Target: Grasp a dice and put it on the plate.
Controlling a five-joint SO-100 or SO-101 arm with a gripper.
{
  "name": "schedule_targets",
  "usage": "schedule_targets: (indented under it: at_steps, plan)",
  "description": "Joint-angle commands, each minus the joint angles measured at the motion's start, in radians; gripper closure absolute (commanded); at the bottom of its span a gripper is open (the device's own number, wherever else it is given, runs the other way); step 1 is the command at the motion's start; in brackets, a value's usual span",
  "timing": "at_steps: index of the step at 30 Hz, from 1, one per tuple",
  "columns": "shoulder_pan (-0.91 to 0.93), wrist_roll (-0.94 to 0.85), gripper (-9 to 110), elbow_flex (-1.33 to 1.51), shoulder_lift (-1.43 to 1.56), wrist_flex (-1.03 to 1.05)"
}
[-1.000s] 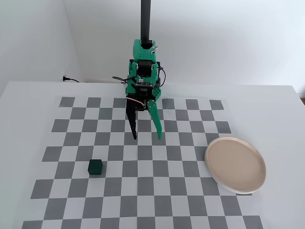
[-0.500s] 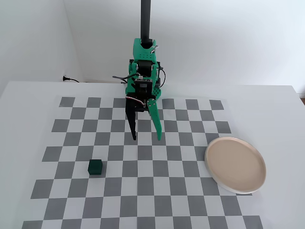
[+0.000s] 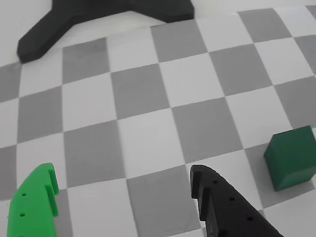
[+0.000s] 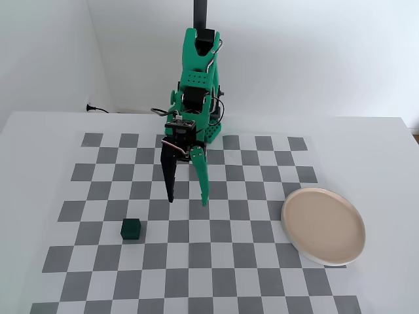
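Note:
The dice [image 4: 131,228] is a small dark green cube on the checkered mat, left of centre in the fixed view. In the wrist view the dice [image 3: 292,157] lies at the right edge, to the right of the black finger [image 3: 222,202]. My gripper [image 4: 187,201] hangs open above the mat, up and to the right of the dice, with nothing between its green finger [image 3: 34,202] and the black one. In the wrist view the gripper [image 3: 123,175] frames bare squares. The pale beige plate [image 4: 323,226] rests at the mat's right side in the fixed view.
The arm's green base [image 4: 196,124] stands at the back of the checkered mat [image 4: 196,261]. A black stand foot [image 3: 98,15] shows at the top of the wrist view. White walls close the back and left; a cable [image 4: 98,109] runs along the wall.
The arm has reached forward and swung left: the open gripper moved toward the front left, closer to the dice. Dice and plate have not moved.

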Motion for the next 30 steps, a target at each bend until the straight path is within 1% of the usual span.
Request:
schedule_targets:
  at_steps: [1, 18, 30]
  plan:
    - [0.035, 0.009, 78, -0.132, -0.114, -0.066]
    - [0.212, 0.014, 77, -0.229, -0.325, -0.175]
    - [0.299, 0.011, 77, -0.299, -0.517, -0.256]
